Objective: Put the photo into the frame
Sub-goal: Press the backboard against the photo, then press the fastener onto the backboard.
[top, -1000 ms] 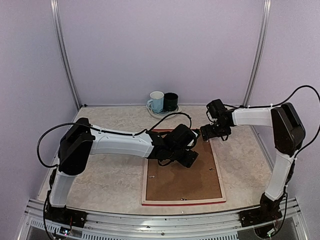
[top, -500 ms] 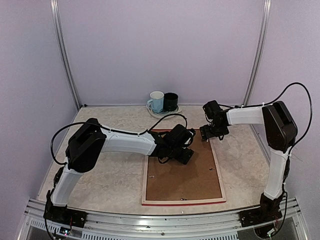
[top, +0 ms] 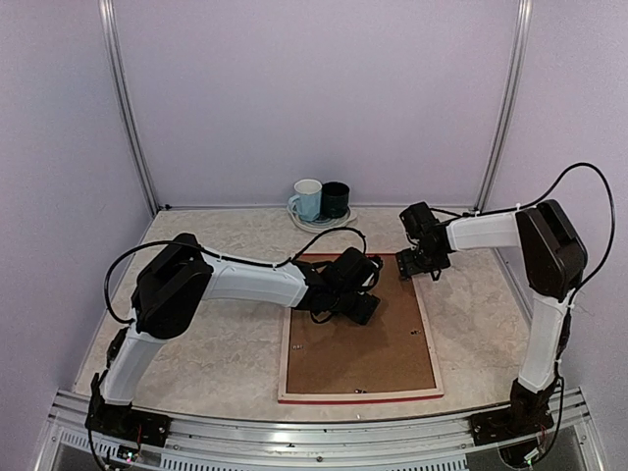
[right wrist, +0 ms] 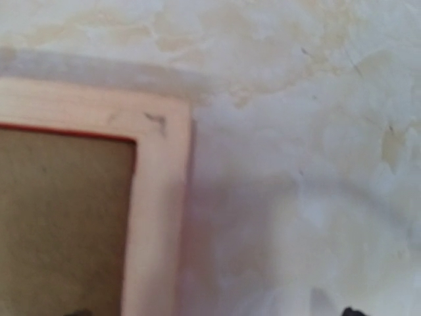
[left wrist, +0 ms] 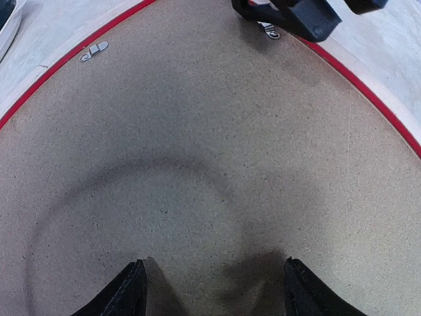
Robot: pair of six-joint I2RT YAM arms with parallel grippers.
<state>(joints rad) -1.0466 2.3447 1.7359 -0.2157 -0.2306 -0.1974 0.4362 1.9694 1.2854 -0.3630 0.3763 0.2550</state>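
The frame lies face down on the table, pale wood back up, thin red edge showing. A brown backing board fills it. The photo is hidden. My left gripper is open just above the far part of the board, its fingertips wide apart and empty. My right gripper sits low at the frame's far right corner, over the table beside it; only dark finger tips show at the bottom edge of its view, far apart. It also shows in the left wrist view.
A pale blue mug and a black mug stand on a plate at the back wall. Small metal tabs sit on the frame's inner rim. Upright metal posts stand in the back corners.
My right gripper has come down and left to the frame's far right corner. My left gripper has shifted slightly towards the far end of the board.
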